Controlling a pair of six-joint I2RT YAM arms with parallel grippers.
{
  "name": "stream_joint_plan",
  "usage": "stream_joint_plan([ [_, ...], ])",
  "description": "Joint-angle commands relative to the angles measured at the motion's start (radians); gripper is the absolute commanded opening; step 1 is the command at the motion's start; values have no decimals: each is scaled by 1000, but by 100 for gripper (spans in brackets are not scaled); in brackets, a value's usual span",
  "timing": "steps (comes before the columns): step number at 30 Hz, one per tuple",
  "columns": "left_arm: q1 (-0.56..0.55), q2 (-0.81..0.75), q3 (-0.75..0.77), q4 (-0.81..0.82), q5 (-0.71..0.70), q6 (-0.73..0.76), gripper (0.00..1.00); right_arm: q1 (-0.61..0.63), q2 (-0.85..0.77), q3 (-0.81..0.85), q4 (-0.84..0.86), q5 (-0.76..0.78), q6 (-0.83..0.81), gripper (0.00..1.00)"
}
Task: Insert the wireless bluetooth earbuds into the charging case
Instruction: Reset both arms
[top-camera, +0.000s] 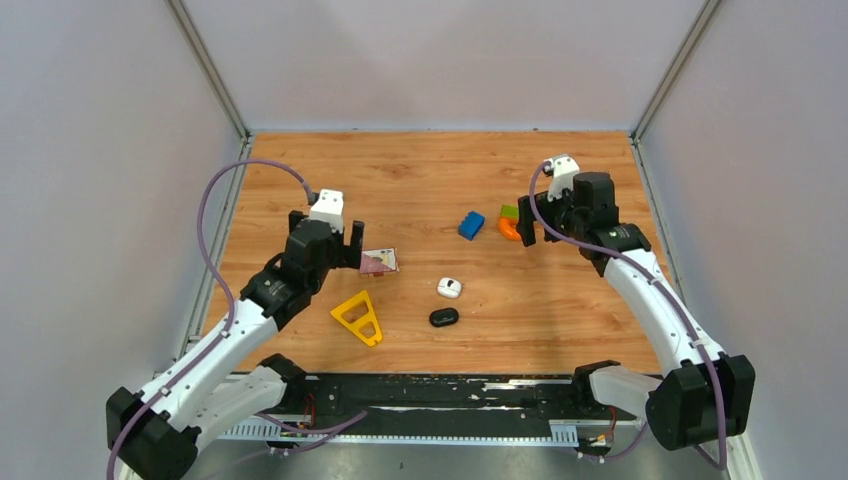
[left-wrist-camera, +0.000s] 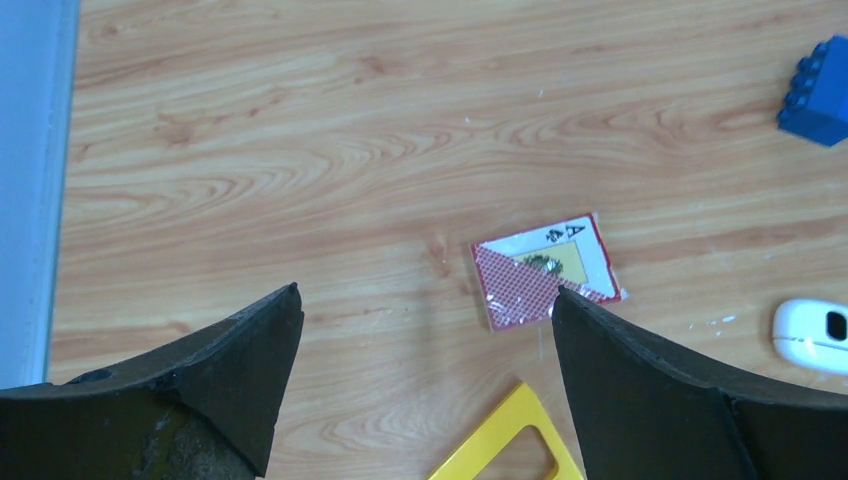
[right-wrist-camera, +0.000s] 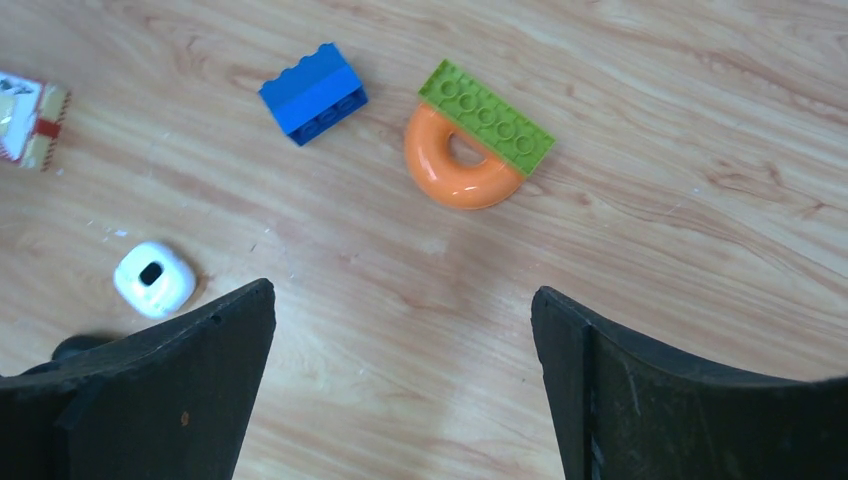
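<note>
A white rounded charging case with a dark oval mark lies closed at mid-table; it also shows as the white case and the white case. Just in front of it lies a black rounded case. The earbuds are out of view. My left gripper hovers open over bare wood, left gripper with nothing between its fingers, well left of both cases. My right gripper stands open at the far right, right gripper empty over bare wood.
A playing-card packet lies by the left gripper's right finger, a yellow triangle frame in front of it. A blue block and a green brick resting against an orange half-ring sit near the right gripper.
</note>
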Motion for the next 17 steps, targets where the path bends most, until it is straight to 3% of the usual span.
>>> stream_joint_plan([
  [1, 27, -45, -128, 180, 86, 57, 100, -1, -18, -54, 204, 143, 32, 99],
  [3, 38, -48, -205, 256, 97, 39, 100, -1, -19, -72, 239, 187, 8, 100],
  [6, 41, -50, -190, 250, 82, 38, 100, -6, -18, -86, 266, 229, 0, 100],
  [17, 41, -38, -213, 267, 3, 24, 100, -36, -42, -102, 264, 161, 0, 99],
])
